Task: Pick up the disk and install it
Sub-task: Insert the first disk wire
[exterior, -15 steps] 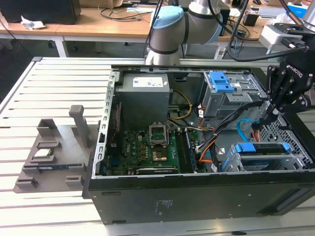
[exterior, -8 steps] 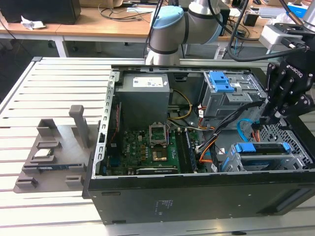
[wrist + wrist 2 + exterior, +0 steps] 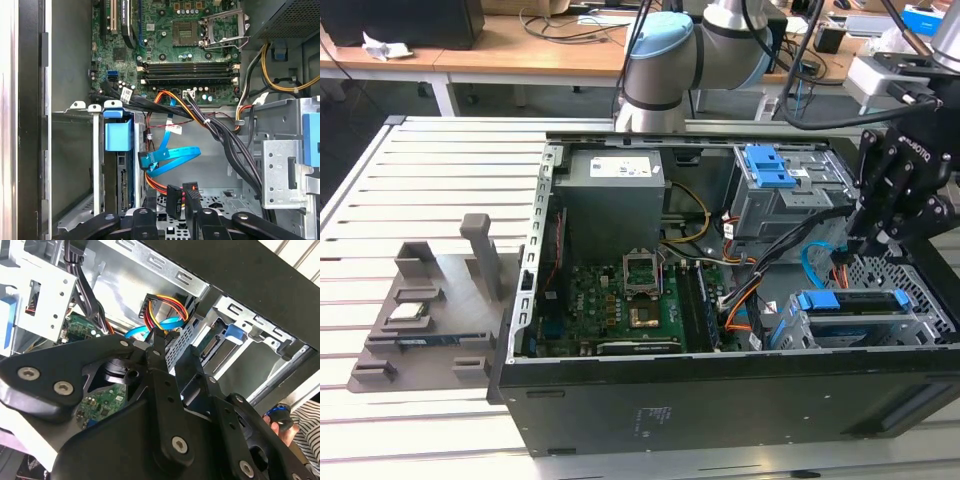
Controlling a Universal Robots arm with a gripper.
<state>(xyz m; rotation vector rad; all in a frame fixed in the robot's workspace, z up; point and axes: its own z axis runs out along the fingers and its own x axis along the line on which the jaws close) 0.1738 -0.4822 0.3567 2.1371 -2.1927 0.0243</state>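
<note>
The gripper [image 3: 848, 250], holding nothing, hovered beside the disk [image 3: 850, 302] seated in its bay.

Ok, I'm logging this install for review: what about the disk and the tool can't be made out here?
Disk: seen end-on in the first wrist view; the cage walls hide its faces and label.
One end of the disk: behind the tool links in that view.
Contact between tool and cable connector: they overlap, unclear in both wrist views.
</note>
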